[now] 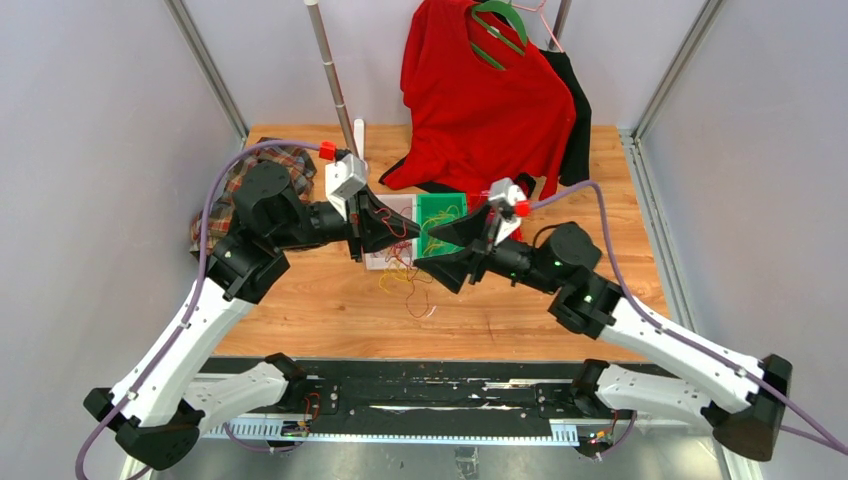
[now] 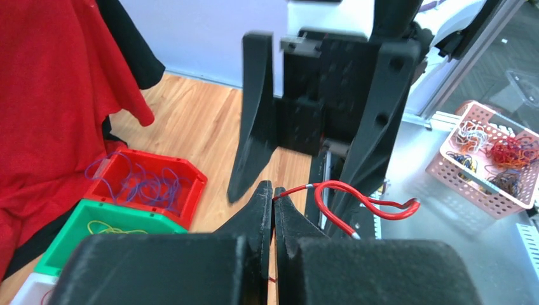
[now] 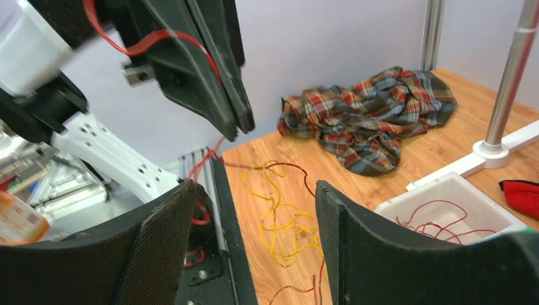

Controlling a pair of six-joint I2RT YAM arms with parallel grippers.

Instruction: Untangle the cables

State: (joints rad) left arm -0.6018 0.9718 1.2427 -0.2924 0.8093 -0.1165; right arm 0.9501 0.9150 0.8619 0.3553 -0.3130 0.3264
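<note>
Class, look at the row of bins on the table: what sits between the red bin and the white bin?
The green bin sits between the red bin and the white bin. The left wrist view shows this.

Cam layout: one overhead, two wrist close-ups.
Overhead looks straight down; wrist cams face each other, sharing the light wooden tabletop [image 1: 330,320].

A red shirt [image 1: 480,100] hangs on a green hanger [image 1: 498,34]; plaid cloth [image 3: 372,124] lies crumpled on the table [image 1: 330,310]. Green bin [image 2: 63,238] touches red bin [image 2: 194,190]
</note>
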